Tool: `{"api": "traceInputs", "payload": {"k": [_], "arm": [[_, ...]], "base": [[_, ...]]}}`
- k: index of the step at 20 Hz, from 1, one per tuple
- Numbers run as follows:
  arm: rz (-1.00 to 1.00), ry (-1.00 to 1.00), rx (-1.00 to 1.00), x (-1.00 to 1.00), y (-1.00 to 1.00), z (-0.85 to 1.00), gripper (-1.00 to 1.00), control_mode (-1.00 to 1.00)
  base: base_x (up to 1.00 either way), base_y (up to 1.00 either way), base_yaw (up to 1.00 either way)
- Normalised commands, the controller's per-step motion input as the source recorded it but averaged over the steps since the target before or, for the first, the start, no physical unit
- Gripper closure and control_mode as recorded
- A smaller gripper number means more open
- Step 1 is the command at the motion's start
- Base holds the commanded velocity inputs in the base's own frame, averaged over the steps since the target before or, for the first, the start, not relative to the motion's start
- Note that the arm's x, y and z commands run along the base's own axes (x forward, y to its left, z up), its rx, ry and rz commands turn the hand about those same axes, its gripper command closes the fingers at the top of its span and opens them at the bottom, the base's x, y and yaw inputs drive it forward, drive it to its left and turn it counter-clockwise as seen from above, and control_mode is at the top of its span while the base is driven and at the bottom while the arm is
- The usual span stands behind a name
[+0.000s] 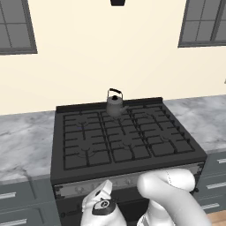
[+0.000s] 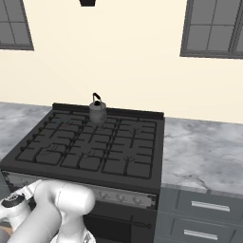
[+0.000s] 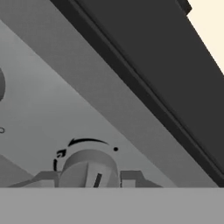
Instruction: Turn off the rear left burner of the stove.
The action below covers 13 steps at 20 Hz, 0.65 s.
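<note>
Hand view: hand (image 3: 89, 180) straddling stove (image 1: 128, 137) knob (image 3: 89, 168).

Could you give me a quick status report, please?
Gripper at a front knob, fingers either side; grip unclear. Rear left burner shows no clear flame. Kettle at rear centre, not in the way.

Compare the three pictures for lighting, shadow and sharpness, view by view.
Left base view: flat, even light, no glare, the kettle casts hardly any shadow on the stove. Right base view: the same flat rendering. Hand view: close and soft, the knob slightly blurred, the whole scene tilted.
</note>
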Motion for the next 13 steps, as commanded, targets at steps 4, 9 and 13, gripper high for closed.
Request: {"api": "traceInputs", "payload": {"k": [4,9,13], "arm": [[-0.18,-0.13,0.42,0.00,0.07,0.13,1.00,-1.00],[-0.18,-0.18,0.41,0.00,0.13,0.14,1.00,-1.00],[-0.18,-0.17,0.42,0.00,0.11,0.12,1.00,-1.00]], "base": [[0.00,0.00,0.00],[0.00,0.00,0.00],[0.00,0.00,0.00]]}}
